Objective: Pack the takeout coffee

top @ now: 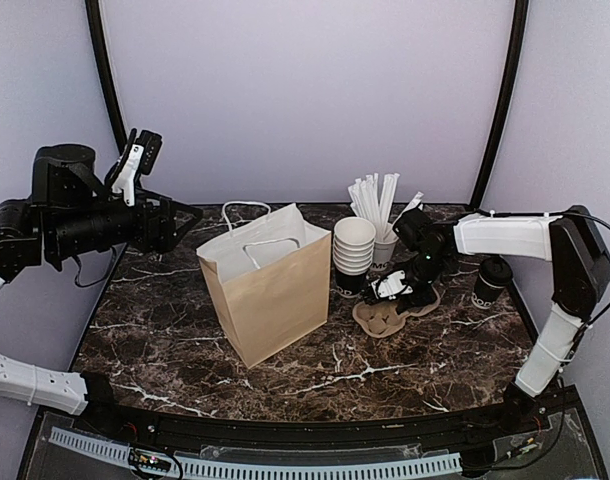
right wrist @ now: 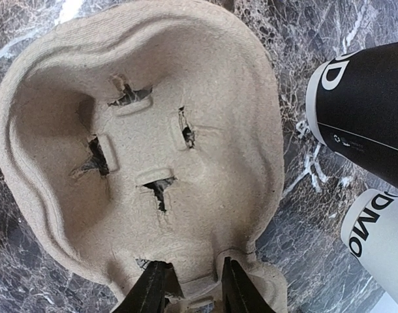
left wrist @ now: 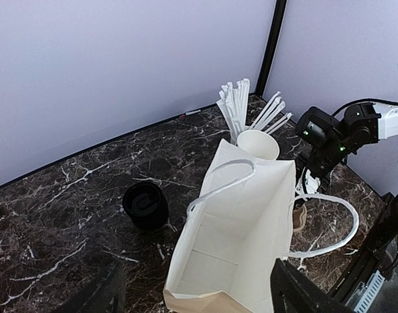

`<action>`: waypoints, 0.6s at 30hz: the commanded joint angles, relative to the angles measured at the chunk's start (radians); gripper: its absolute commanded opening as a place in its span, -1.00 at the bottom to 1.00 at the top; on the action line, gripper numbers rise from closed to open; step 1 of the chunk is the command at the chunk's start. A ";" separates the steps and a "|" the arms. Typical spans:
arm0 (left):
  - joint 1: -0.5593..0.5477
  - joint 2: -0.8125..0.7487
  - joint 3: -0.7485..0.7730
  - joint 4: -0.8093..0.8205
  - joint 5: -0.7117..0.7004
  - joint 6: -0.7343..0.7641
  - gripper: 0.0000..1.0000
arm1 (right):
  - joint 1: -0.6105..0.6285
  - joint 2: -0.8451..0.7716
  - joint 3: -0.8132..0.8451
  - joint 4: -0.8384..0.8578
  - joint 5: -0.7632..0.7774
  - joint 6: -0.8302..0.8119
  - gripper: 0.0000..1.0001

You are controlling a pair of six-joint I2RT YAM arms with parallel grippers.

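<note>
The takeout coffee (top: 492, 280), a small black cup with a black lid, stands at the right of the table under my right forearm. In the left wrist view a black lidded cup (left wrist: 145, 205) stands between the paper bag (left wrist: 251, 228) and the back wall. The bag (top: 270, 290) stands upright and open mid-table, empty inside. My right gripper (top: 395, 290) is down on the brown pulp cup carrier (top: 385, 318), its jaws around the carrier's (right wrist: 153, 150) narrow middle. My left gripper (left wrist: 196, 297) hangs wide open to the left of the bag, holding nothing.
A pile of lidless cups, white with black at the bottom, and a white cup of wrapped straws (top: 382, 215) stand behind the carrier. Close beside the carrier are a black printed cup wall (right wrist: 362, 111) and a white printed cup (right wrist: 375, 228). The bag's white handles (left wrist: 329, 228) stick up.
</note>
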State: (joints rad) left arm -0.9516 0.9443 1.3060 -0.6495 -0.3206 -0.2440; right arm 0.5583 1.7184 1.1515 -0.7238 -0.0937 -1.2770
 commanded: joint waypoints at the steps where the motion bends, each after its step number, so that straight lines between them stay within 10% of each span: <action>1: 0.008 -0.003 -0.013 0.022 0.015 -0.003 0.59 | 0.009 0.014 0.001 0.016 -0.006 0.019 -0.40; 18: 0.009 -0.005 -0.037 0.031 0.018 -0.007 0.59 | 0.026 -0.097 -0.021 -0.030 0.003 0.086 -0.74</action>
State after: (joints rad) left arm -0.9508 0.9459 1.2816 -0.6422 -0.3073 -0.2481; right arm 0.5606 1.7042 1.1465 -0.7227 -0.0914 -1.2308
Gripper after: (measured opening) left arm 0.795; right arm 0.155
